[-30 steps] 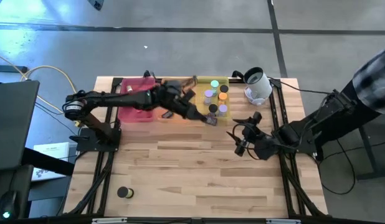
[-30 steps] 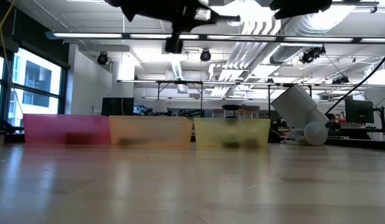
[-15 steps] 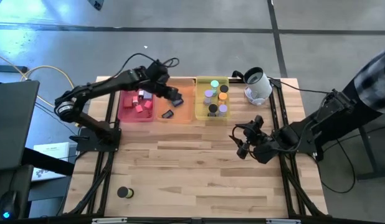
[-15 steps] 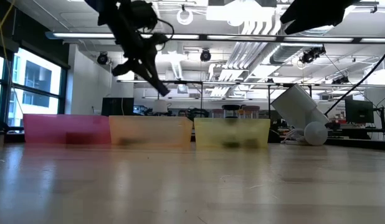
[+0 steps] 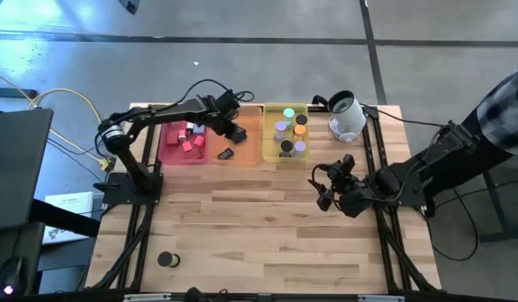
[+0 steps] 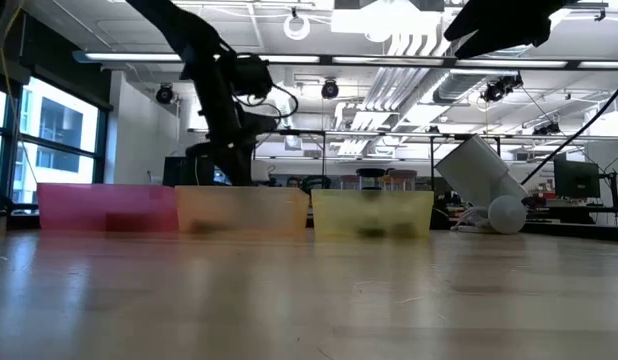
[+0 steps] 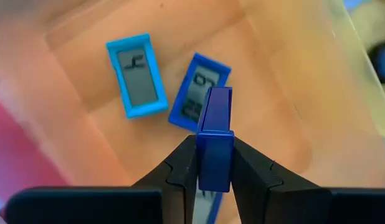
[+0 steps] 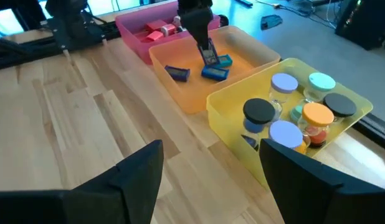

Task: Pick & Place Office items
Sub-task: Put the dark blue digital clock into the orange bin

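Since the earlier frames the left arm has been drawn back from the yellow tray (image 5: 285, 134) and lowered over the orange tray (image 5: 242, 143), where the left tool (image 7: 215, 163) is now clamped on a dark blue rectangle (image 7: 215, 137), held on edge between the two fingers (image 7: 183, 168). Below it, on the orange tray's floor, a light blue rectangle (image 7: 136, 74) and another dark blue rectangle (image 7: 195, 90) are seen lying flat, close together; whether they touch cannot be told. A third blue piece (image 8: 177, 73) lies apart from them in the same tray.

Red and pink cubes (image 5: 189, 139) are gathered in the pink tray (image 5: 170, 151), at the left end of the row. Short cylinders (image 8: 286, 112) with purple, orange, green and black tops are stood upright in the yellow tray, at the right end. A white rounded device with a black top (image 5: 347, 116) lies on the table (image 5: 259, 226) beside the yellow tray.

The right tool (image 5: 324, 191) is held above the bare table in front of the trays, its fingers (image 8: 139, 171) spread apart and nothing gripped. One small dark cylinder (image 5: 166, 259) is left alone near the table's front left corner.
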Controlling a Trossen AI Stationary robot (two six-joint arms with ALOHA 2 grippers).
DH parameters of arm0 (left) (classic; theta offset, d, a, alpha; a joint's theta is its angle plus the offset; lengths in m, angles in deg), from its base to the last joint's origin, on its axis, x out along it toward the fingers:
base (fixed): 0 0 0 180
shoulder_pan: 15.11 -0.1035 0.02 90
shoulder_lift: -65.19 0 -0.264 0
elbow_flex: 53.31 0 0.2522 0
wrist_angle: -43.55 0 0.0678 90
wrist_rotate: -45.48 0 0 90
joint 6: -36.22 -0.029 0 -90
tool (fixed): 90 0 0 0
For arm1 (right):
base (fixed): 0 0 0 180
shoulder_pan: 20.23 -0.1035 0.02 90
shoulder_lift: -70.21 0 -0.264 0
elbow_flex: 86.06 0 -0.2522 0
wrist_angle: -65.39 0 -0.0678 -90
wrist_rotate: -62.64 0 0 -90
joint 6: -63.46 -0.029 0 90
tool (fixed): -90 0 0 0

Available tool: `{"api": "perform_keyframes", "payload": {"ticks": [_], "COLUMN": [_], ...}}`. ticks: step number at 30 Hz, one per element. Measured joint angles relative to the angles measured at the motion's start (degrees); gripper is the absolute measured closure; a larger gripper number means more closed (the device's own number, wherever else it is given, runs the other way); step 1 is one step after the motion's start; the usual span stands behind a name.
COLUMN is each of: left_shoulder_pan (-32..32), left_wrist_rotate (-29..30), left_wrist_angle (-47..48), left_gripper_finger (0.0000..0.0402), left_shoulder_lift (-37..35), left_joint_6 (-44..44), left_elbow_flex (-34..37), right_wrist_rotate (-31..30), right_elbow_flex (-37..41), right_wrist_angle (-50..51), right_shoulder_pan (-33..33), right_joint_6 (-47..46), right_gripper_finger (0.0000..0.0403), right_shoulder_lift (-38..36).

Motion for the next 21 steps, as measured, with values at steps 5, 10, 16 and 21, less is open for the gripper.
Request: {"api": "perform_keyframes", "payload": {"ticks": [5, 10, 16, 21], "left_shoulder_pan": [-0.15, -0.63, -1.71, -1.98], "left_wrist_rotate": [0.89, 1.23, 1.51, 1.45], "left_wrist_angle": [-1.14, -2.42, -4.95, -4.99], "left_gripper_finger": [0.0312, 0.0309, 0.0308, 0.0307], "left_shoulder_lift": [2.31, 2.67, 2.67, 2.67], "left_joint_6": [-2.31, -3.81, -4.19, -7.42], "left_elbow_flex": [0.0, 0.0, -0.02, -0.02], "right_wrist_rotate": [1.66, 2.82, 2.93, 2.93], "right_elbow_flex": [0.0, 0.02, 0.02, 0.02], "right_wrist_angle": [0.01, 0.0, -0.04, -0.5], "right_shoulder_pan": [1.21, 1.23, 1.23, 1.21], "right_joint_6": [-3.66, -4.13, -4.13, -4.11], "right_gripper_finger": [0.0149, 0.0149, 0.0149, 0.0149], "right_shoulder_lift": [0.0, 0.02, 0.02, 0.1]}}
